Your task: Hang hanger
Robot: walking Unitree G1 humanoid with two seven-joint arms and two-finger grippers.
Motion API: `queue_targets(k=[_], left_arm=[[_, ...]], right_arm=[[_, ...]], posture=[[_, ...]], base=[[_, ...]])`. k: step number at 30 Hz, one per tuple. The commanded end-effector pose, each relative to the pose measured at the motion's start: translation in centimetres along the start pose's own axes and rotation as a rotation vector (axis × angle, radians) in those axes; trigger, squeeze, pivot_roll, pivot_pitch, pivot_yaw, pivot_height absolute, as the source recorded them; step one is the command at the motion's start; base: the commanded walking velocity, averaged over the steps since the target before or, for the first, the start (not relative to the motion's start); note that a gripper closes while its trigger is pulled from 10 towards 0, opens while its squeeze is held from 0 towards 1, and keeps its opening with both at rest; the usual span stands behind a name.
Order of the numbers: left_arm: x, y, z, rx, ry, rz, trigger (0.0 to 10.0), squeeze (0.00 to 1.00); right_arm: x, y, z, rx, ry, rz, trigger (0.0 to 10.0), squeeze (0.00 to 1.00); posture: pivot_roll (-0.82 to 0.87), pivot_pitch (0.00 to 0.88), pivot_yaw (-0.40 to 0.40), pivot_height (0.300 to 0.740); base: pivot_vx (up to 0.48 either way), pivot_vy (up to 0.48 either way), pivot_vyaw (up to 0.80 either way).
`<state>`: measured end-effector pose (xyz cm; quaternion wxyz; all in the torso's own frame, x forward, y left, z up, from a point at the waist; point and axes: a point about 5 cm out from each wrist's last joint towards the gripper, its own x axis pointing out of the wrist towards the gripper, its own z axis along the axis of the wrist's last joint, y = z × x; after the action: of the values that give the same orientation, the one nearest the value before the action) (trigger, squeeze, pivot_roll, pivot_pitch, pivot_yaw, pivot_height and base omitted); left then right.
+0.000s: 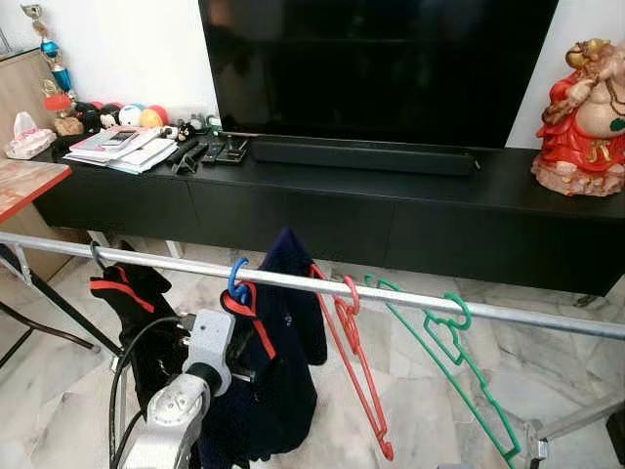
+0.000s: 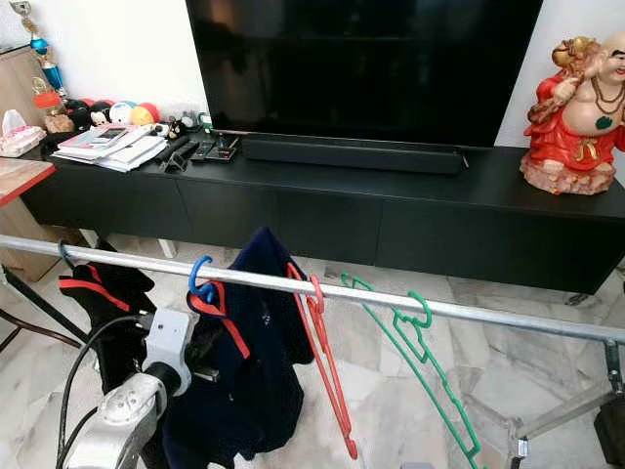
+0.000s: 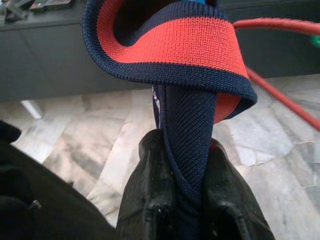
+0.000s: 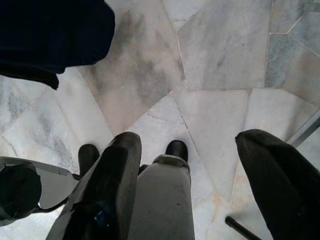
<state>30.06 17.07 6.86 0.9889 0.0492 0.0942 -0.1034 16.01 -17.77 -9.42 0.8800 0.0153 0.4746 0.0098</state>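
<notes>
The left arm (image 1: 181, 405) is closest to us, silver, reaching up from the bottom. Its left gripper (image 3: 186, 200) is squeezed tight on a fold of the dark blue shirt (image 1: 278, 371). In the left wrist view the cloth is pinched between the two black fingers (image 3: 150, 195), and the shirt's red and blue collar (image 3: 170, 47) curls just above them.

Behind everything is a big black TV (image 1: 376, 68) on a long black cabinet (image 1: 322, 210). A long metal rail (image 1: 391, 293) runs across in front of the cabinet, from one side to the other.

The dark blue shirt hangs on a blue hanger (image 1: 237, 283), and the hanger's hook is over the rail. The gripper is just below that hook, touching the shirt. Another dark shirt with red trim (image 1: 137, 313) hangs on the rail further to the left.

A red hanger (image 1: 356, 371) and a green hanger (image 1: 459, 376) hang bare on the rail, to the right of the blue one.

The right gripper (image 4: 200, 185) points down at the marble floor (image 4: 215, 65). Its fingers are spread apart and hold nothing.

A red and gold statue (image 1: 584, 122) stands on the right end of the cabinet.
</notes>
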Motion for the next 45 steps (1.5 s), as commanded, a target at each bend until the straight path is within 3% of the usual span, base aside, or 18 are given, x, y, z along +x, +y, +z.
queue_targets(k=[1, 13, 34, 35, 36, 45], left_arm=[[0.4, 0.4, 0.3, 0.014, 0.010, 0.026, 10.0, 0.00], [1.6, 0.5, -0.2, -0.053, 0.088, 0.084, 10.0, 0.00], [1.5, -1.1, -2.7, -0.027, 0.219, 0.042, 10.0, 0.00], [1.5, -1.1, -2.7, -0.035, 0.203, 0.047, 10.0, 0.84], [1.4, -1.1, -2.6, -0.044, 0.190, 0.051, 10.0, 1.00], [0.1, -0.8, -2.1, -0.091, 0.087, 0.084, 10.0, 1.00]], right_arm=[[0.0, 0.1, 0.0, -0.003, 0.000, 0.000, 10.0, 0.00], [0.0, 0.2, -0.1, -0.001, 0.001, 0.000, 10.0, 0.00], [0.0, 0.5, -0.4, 0.006, 0.005, 0.004, 10.0, 0.00], [0.0, 0.6, -0.4, 0.009, 0.004, 0.004, 10.0, 0.00], [0.0, 0.6, -0.3, 0.012, 0.004, 0.004, 10.0, 0.00], [0.0, 0.6, -0.1, 0.015, 0.001, 0.005, 10.0, 0.00]], posture=[[-0.04, 0.029, 0.027, 0.740], [-0.04, 0.022, 0.031, 0.740], [-0.04, 0.001, 0.050, 0.740], [-0.04, 0.010, 0.050, 0.740], [-0.04, 0.011, 0.050, 0.740], [-0.03, 0.020, 0.047, 0.740]], base=[[0.000, 0.000, 0.00], [0.000, 0.000, 0.00], [0.000, 0.000, 0.00], [0.000, 0.000, 0.00], [0.000, 0.000, 0.00], [0.000, 0.000, 0.00]])
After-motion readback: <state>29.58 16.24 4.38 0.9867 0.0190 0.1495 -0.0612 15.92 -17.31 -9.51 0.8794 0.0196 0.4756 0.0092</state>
